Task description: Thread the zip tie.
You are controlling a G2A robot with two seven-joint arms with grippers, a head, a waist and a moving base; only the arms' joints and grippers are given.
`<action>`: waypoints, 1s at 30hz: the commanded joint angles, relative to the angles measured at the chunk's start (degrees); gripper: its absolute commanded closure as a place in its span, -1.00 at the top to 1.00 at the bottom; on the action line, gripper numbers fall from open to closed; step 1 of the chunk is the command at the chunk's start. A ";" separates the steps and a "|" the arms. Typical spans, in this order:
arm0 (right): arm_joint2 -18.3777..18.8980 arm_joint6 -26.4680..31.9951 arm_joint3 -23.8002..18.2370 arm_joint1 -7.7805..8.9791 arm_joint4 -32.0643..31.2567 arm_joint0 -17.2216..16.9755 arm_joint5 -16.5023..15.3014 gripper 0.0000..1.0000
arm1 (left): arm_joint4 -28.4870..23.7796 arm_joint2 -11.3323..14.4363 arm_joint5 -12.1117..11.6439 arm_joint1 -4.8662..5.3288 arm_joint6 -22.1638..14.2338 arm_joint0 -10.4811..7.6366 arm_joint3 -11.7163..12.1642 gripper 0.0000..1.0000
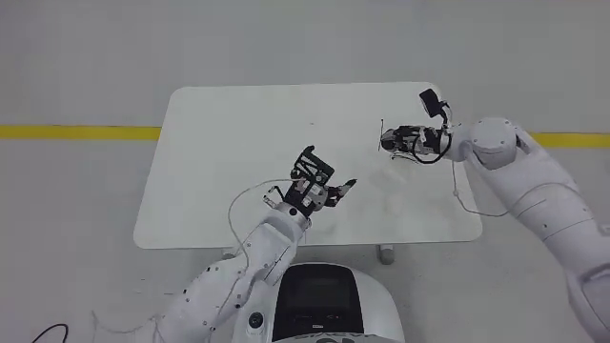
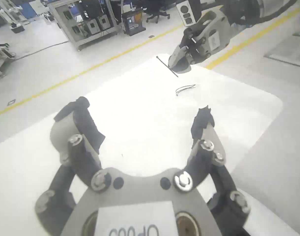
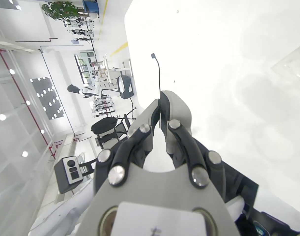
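Note:
A thin black zip tie (image 3: 158,74) sticks out straight from between the pads of my right gripper (image 3: 160,104), which is shut on it; its small square head is at the free end. In the top view the right gripper (image 1: 386,140) holds the zip tie (image 1: 382,133) above the table's right part. From the left wrist view the zip tie (image 2: 167,66) hangs in the air in that gripper. A second black zip tie (image 2: 185,89), bent into a loop, lies on the table below it. My left gripper (image 2: 145,114) is open and empty over the table's near middle (image 1: 329,186).
The white table (image 1: 238,152) has rounded corners and bare surface on its left half. Grey floor with yellow lines surrounds it. Racks, chairs and equipment stand in the room behind, away from the table.

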 commanded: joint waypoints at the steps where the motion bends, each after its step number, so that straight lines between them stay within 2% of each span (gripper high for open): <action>1: 0.10 -0.51 -0.06 -0.04 0.26 -0.31 0.08 -1.00 | 0.00 0.00 0.00 0.00 0.00 0.00 0.00 1.00; 3: 0.47 -0.97 -0.51 -0.25 0.98 -0.72 1.49 -1.00 | 1.82 0.49 -1.56 0.07 0.28 -0.18 0.43 1.00; 5: 0.96 -0.30 -0.38 -0.50 2.78 -0.70 3.00 -1.00 | 6.81 1.33 -2.66 0.20 0.12 -0.55 0.97 1.00; 6: 1.09 0.15 -0.19 -0.69 3.29 -0.53 3.81 -1.00 | 9.01 1.96 -3.12 0.35 -0.40 -1.15 1.39 1.00; 7: 1.14 0.41 -0.03 -0.84 3.59 -0.41 4.34 -1.00 | 9.01 2.45 -2.95 0.55 -0.68 -2.03 1.83 1.00; 8: 1.18 0.66 0.16 -1.02 4.05 -0.27 5.01 -1.00 | 9.01 3.41 -3.06 0.86 -0.72 -3.29 2.37 1.00; 9: 1.12 1.15 0.39 -1.26 4.40 -0.02 5.90 -1.00 | 9.01 5.11 -2.76 1.44 -0.92 -5.32 3.28 1.00; 11: 1.10 1.92 0.90 -1.63 5.25 0.30 7.08 -1.00 | 9.01 8.53 -0.91 2.47 -1.26 -8.53 4.46 1.00; 13: 0.92 2.77 1.51 -2.07 5.78 0.73 8.41 -1.00 | 9.01 13.24 2.33 3.66 -1.71 -12.38 5.64 1.00; 17: 0.34 4.07 2.34 -2.92 6.09 1.40 9.74 -1.00 | 9.01 22.29 7.69 5.34 -2.60 -19.19 6.94 1.00; 20: -0.20 5.92 2.71 -3.50 6.13 1.78 10.23 -1.00 | 9.01 27.66 8.32 6.23 -2.52 -23.57 6.94 1.00; 28: -0.25 6.05 2.74 -3.55 6.02 1.83 10.21 -1.00 | 9.01 27.86 8.32 6.32 -2.55 -23.92 6.98 1.00; 30: -0.19 4.56 1.79 -3.65 5.72 1.11 10.00 -1.00 | 9.01 27.42 7.90 6.32 -1.19 -23.58 6.98 1.00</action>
